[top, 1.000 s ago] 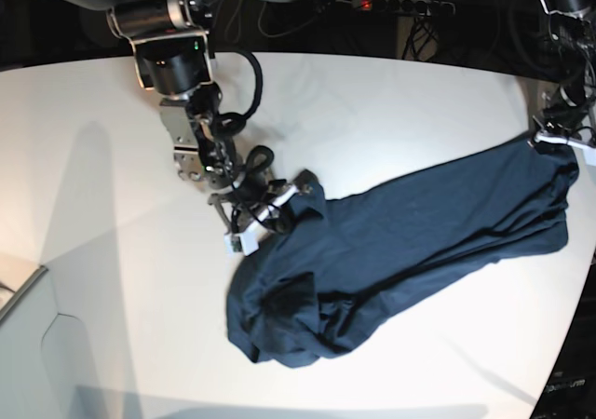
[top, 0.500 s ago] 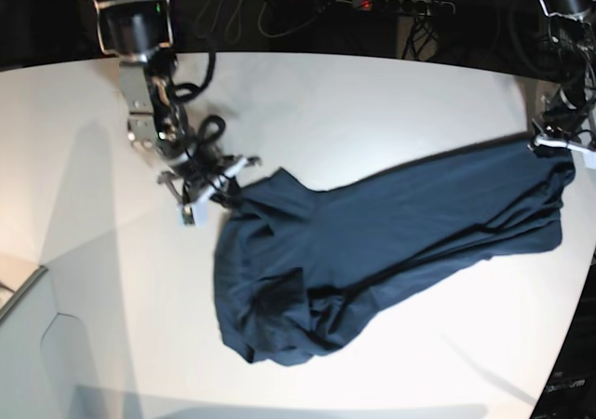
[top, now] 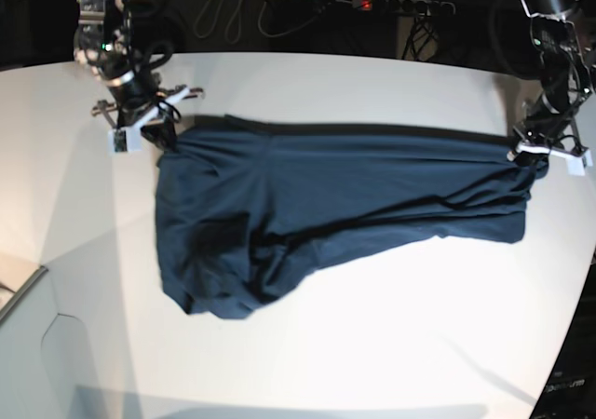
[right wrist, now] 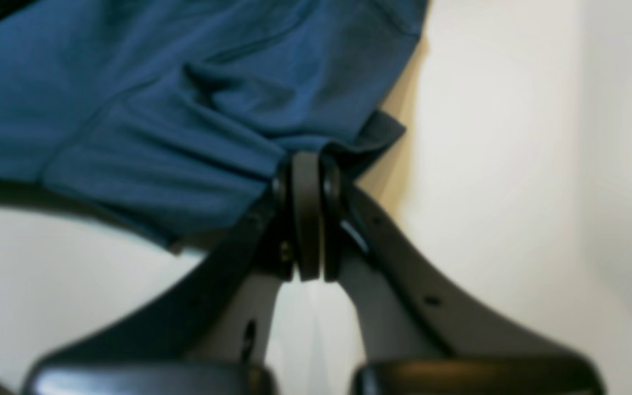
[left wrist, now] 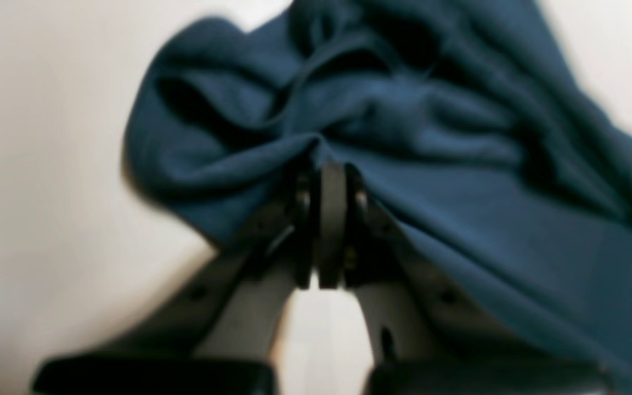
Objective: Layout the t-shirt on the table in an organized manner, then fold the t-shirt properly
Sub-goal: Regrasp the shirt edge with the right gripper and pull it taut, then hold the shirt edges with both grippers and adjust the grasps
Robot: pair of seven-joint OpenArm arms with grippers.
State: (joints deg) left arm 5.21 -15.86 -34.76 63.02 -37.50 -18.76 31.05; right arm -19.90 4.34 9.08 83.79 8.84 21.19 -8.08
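Navy cotton fills the left wrist view: the t-shirt [left wrist: 415, 164] bunches into folds right at the left gripper [left wrist: 329, 181], whose jaws are pressed together w/ a pinch of fabric edge caught between them. Picture is blurry, so which part of the shirt this is, can't tell. White table [left wrist: 36, 164] shows on both sides of the cloth. Pinching only an edge makes sense: a small bite lets the rest hang free & spread.

Right wrist view: right gripper [right wrist: 306, 170] likewise clenched on a gathered bit of t-shirt [right wrist: 146, 109], next to a hemmed edge, prob. a sleeve or bottom corner. Cloth runs off to one side, bare table [right wrist: 513, 164] on the other.

Base view: t-shirt [top: 345, 205] stretches across the table [top: 372, 344] btw. the two arms. Right gripper [top: 149, 126] holds one end on the view's left, left gripper [top: 545, 151] the other end on the view's right, well apart. Top edge runs nearly straight btw. them, i.e. under tension; that's the reason for the wide hold, to pull wrinkles out. Lower portion sags & is crumpled near the right gripper's end. Judgement: layout stage, not flat yet, folding not begun.
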